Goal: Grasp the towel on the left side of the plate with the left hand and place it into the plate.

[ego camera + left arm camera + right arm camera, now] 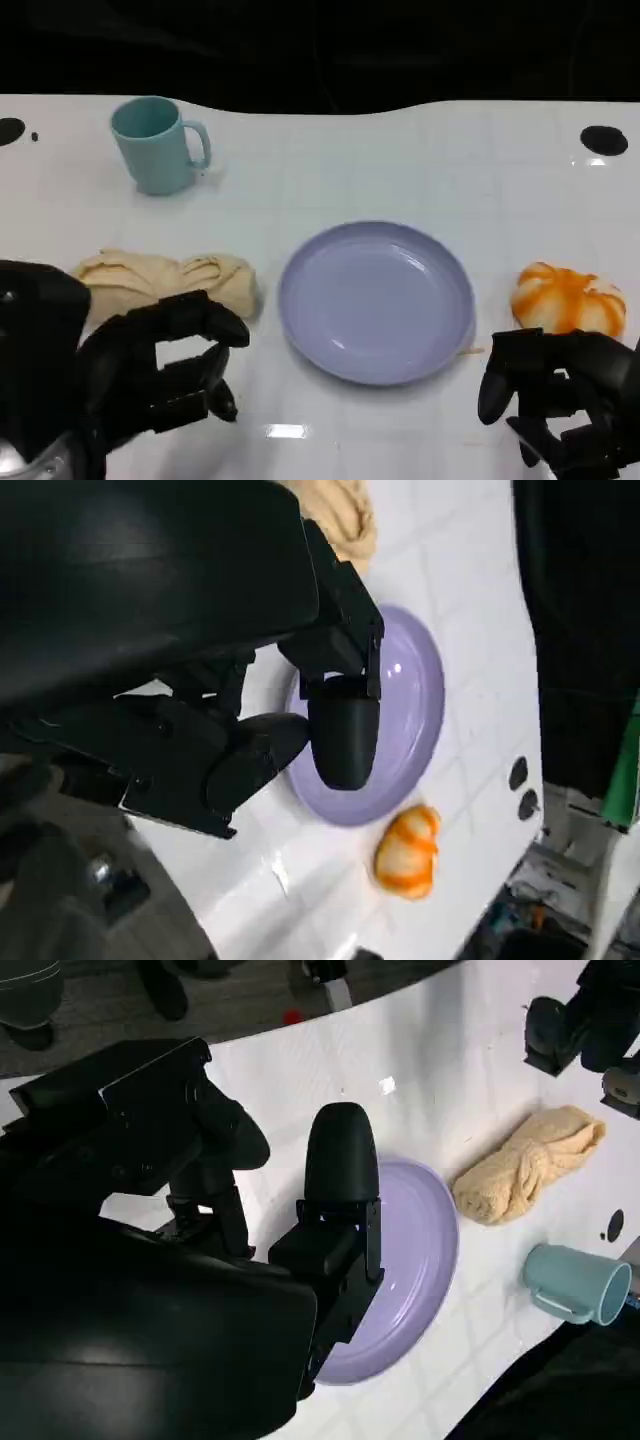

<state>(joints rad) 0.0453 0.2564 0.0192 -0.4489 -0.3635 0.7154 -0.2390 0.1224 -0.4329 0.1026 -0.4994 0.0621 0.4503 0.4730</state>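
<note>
— Head view: noting towel (165, 280) lying bunched on the white table (400, 150), just left of the plate (377, 300), not touching. Seeing left hand (165, 365) hovering just in front of the towel, fingers nearly closed, holding nothing; probably lining up for the grasp.

— Anything else there?

— Recording right hand (560, 390) hovering beside an orange-striped object (568, 300), fingers curled, nothing in them. Noting teal mug (160, 145) standing upright, far side.

— Left wrist view?

— Showing fingers (345, 730) barely open over the plate's rim (425, 695); towel edge peeking beyond the shell.

— Right wrist view?

— Confirming towel (525, 1165) lying between plate (425, 1250) and mug (575, 1280), untouched. Judging task barely beginning.
</note>
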